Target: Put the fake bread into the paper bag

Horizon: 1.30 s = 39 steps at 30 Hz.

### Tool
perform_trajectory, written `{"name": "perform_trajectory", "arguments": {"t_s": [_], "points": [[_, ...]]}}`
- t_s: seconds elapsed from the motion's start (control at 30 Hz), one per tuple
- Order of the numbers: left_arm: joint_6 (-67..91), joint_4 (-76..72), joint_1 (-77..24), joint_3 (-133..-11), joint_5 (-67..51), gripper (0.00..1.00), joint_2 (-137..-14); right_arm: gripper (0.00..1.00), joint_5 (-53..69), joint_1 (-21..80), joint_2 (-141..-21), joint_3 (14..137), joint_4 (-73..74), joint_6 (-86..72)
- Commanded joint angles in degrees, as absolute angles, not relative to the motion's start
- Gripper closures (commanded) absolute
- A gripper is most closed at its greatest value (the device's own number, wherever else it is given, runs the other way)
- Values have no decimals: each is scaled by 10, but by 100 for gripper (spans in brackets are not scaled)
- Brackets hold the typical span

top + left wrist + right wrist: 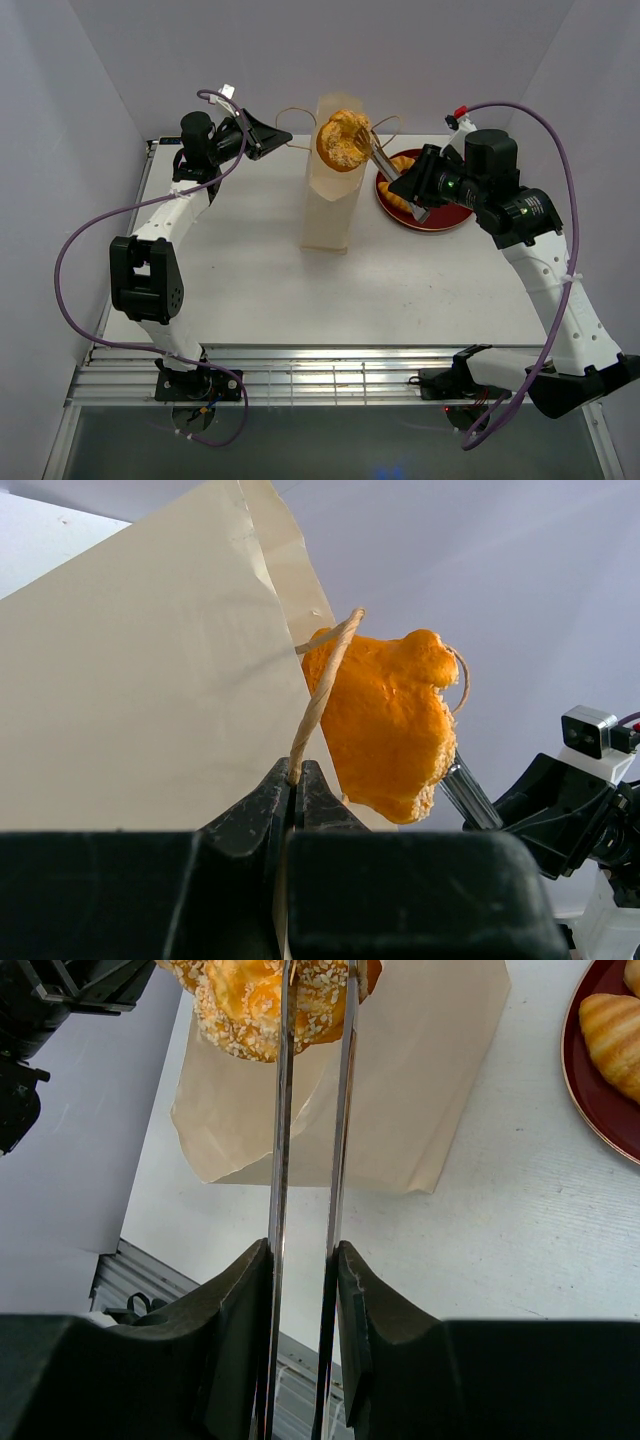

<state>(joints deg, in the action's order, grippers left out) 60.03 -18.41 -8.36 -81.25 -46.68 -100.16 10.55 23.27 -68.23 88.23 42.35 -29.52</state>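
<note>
The tall cream paper bag [328, 200] stands upright at mid-table. My left gripper [280, 135] is shut on its thin brown cord handle [325, 675], held out to the bag's left; the jaws [295, 775] pinch the cord. My right gripper [408, 186] is shut on a pair of metal tongs [280, 1140]. The tongs clamp a round seeded golden bun [342, 140], a piece of the fake bread, right over the bag's open mouth. The same bun [385, 720] hangs beside the bag's top edge in the left wrist view. More fake bread, a croissant [612, 1035], lies on the plate.
A dark red plate [440, 218] sits right of the bag, partly under my right arm. White walls close the table at the back and sides. A metal rail runs along the near edge [320, 380].
</note>
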Motion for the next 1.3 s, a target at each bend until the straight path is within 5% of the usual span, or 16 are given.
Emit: {"name": "perform_trajectory", "arguments": {"t_s": [0.0,0.53,1.27], "points": [[594,-182,-81,-816,-467,100,-963,80,103,233,-675,892,393,-286],[593,-182,-80,-812,-471,100,-960,54,105,233,-674,885,382,-287],[591,-182,-79,-805,-475,100,-960,52,160,233,-690,983,369,-303]]}}
